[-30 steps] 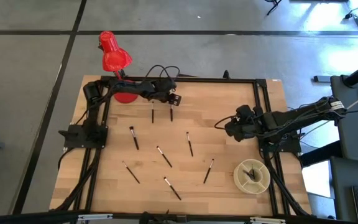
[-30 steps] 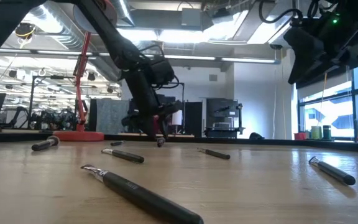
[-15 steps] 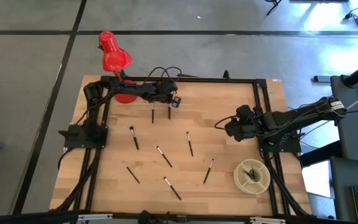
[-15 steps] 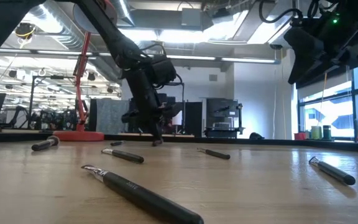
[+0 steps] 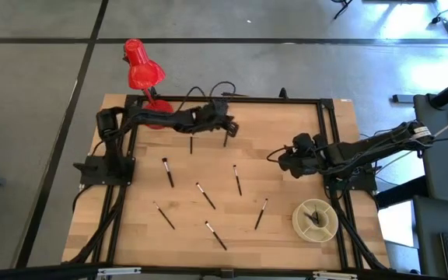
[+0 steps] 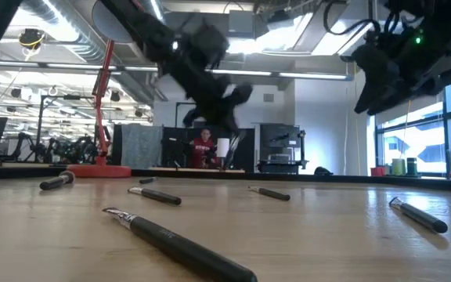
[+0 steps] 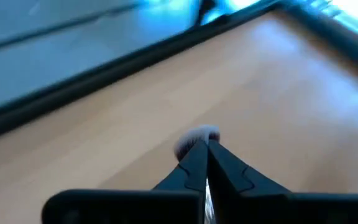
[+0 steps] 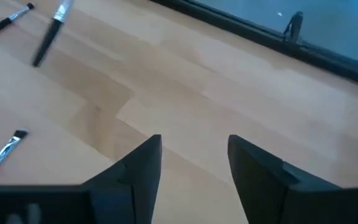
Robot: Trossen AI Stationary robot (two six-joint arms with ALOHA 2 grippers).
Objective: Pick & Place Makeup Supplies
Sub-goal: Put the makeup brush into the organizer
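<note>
Several slim dark makeup brushes with pale tips lie scattered on the wooden table, among them one (image 5: 191, 144) near the far edge, one (image 5: 167, 172) and one (image 5: 237, 180). My left gripper (image 5: 226, 131) is raised above the far middle of the table, shut on one brush (image 6: 224, 149). Over the table's right side hovers my right gripper (image 5: 285, 162), open (image 8: 194, 155), with nothing between its fingers. More brushes (image 8: 47, 38) lie ahead of it. My left gripper pinches one makeup brush between its two fingers (image 7: 194, 163). The brush's pale bristle end (image 7: 197, 134) sticks out just past the fingertips. The brush is lifted clear of the table; its handle is hidden behind the fingers.
A round pale bowl (image 5: 302, 225) with brushes in it stands near the table's right near corner. A red desk lamp (image 5: 141, 68) stands at the far left corner. A black frame (image 5: 271, 100) runs along the table's edges. A person (image 6: 203, 149) shows in the room behind.
My left gripper has risen from the table and moved toward the right edge, taking with it the brush that lay beside the one near the far edge. That brush is now lifted clear. The other brushes have stayed where they were.
</note>
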